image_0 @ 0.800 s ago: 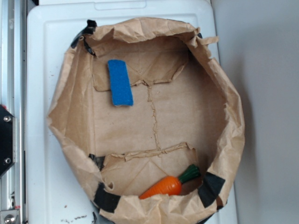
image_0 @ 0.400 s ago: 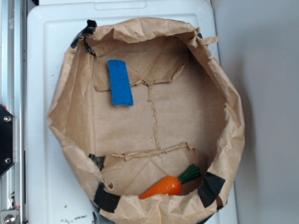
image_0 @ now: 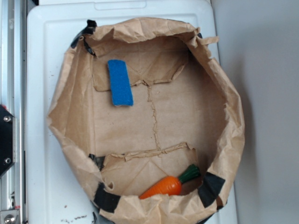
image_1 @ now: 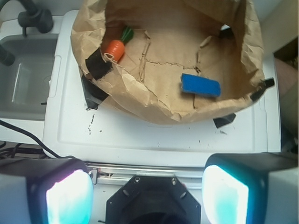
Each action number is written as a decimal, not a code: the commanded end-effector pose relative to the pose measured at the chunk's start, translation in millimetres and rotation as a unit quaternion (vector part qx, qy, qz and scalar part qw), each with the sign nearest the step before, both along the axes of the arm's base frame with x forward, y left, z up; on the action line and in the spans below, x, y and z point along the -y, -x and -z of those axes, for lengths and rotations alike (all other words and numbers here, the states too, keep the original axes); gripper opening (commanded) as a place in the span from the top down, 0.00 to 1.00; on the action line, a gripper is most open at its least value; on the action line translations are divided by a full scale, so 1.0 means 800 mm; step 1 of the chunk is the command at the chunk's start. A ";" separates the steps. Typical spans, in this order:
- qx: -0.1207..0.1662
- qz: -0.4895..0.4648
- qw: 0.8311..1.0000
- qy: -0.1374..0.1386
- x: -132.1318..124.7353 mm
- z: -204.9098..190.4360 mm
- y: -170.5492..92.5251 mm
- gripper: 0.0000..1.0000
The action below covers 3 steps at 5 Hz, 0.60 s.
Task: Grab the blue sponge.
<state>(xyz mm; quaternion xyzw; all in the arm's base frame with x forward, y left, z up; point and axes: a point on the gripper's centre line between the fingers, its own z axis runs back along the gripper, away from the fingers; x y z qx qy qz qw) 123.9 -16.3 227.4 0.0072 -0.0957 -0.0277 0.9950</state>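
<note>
Toy kitchen setup: grey sink (image_1: 28, 79), black faucet (image_1: 35, 16), white countertop (image_1: 154, 140).

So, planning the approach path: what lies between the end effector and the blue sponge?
In the wrist view, bare white tabletop and the paper bag's crumpled near wall lie between the end effector and the blue sponge.

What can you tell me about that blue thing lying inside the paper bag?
The blue sponge is a small flat rectangle, roughly twice as long as wide, bright blue on top with a thin pale edge showing at one end. It lies flat on the floor of the brown paper bag, partly across a folded flap, far from the toy carrot. Nothing grips it; the claw is outside the bag.
</note>
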 end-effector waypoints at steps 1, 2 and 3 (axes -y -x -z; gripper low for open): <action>-0.020 -0.015 1.000 -0.003 -0.030 0.005 -0.023 0.00; -0.035 -0.061 0.998 0.005 -0.037 0.008 -0.046 0.00; -0.049 -0.085 0.995 0.005 -0.051 0.016 -0.051 0.00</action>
